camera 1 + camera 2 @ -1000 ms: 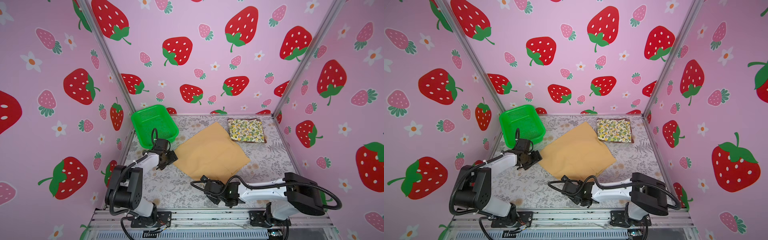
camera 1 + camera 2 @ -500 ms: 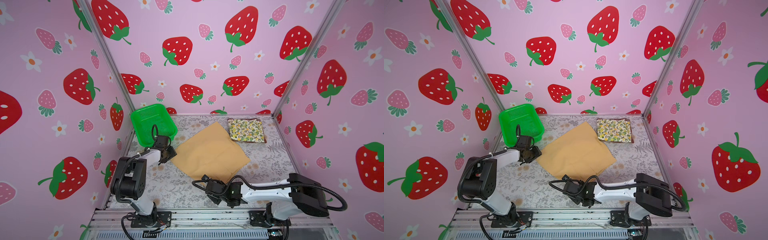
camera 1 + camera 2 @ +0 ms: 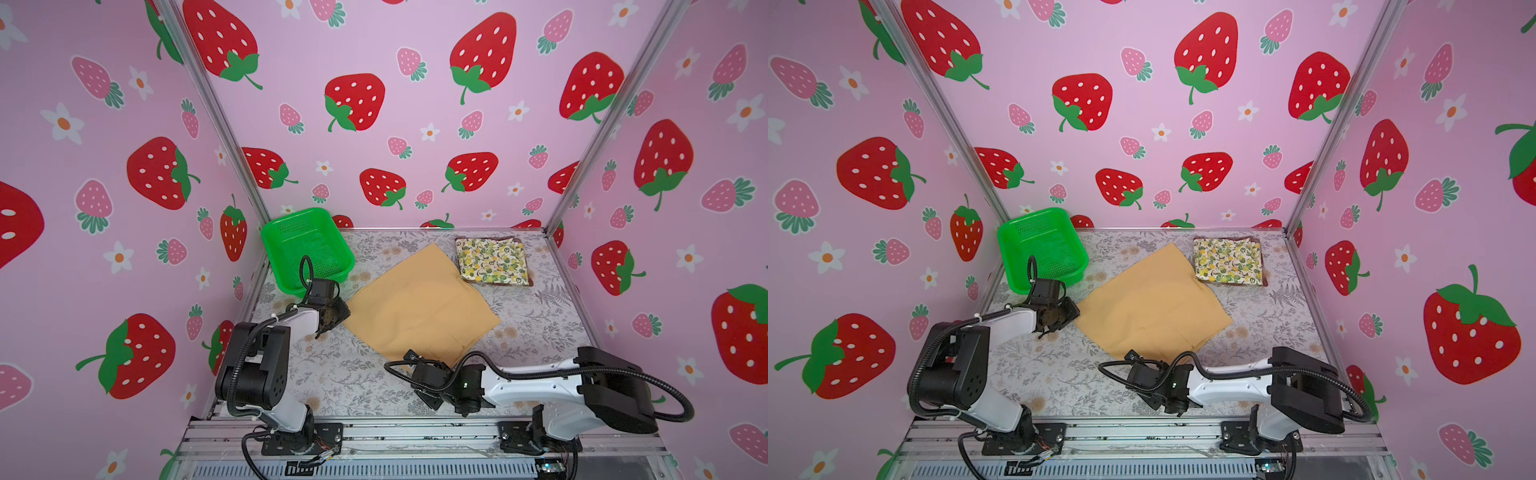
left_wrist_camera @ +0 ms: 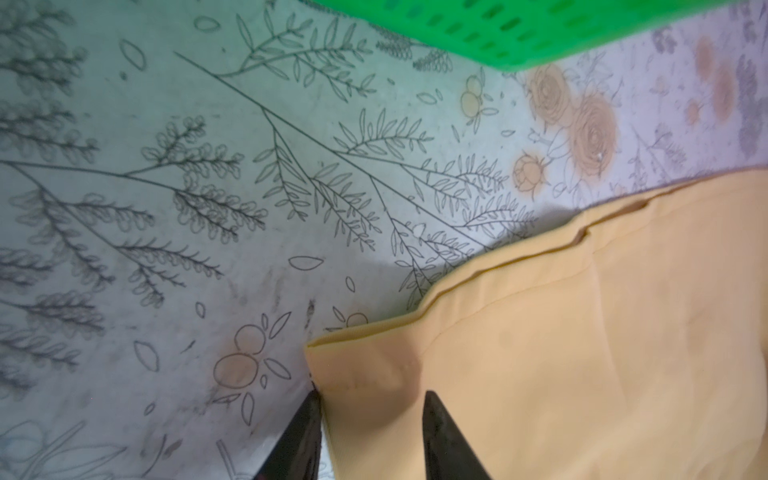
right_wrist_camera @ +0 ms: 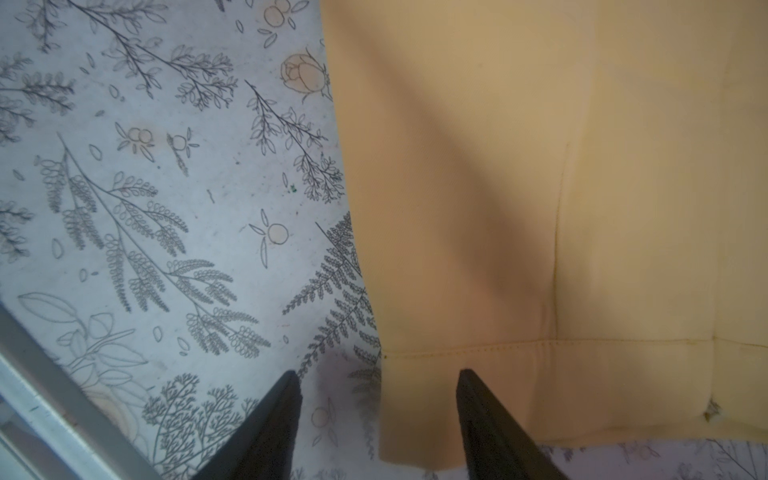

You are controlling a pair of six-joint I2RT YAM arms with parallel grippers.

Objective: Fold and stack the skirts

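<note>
The mustard skirt [image 3: 419, 307] lies flat and cornerwise in the middle of the table [image 3: 320, 365]. Its near-left edge runs straight from one gripper to the other, with the rest of the cloth spreading away toward the far right. The left gripper [image 4: 370, 399] has that edge's left corner between half-narrowed jaws (pinched or not, I cannot tell). The right gripper [image 5: 378, 378] stands wide and empty, astride the hem at the near corner. The lemon skirt [image 3: 490, 259] sits folded at the back right, close beside it.

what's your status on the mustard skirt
Left gripper open astride mustard skirt corner; right gripper open at its hem. Lemon skirt folded. Nothing blocking.
</note>
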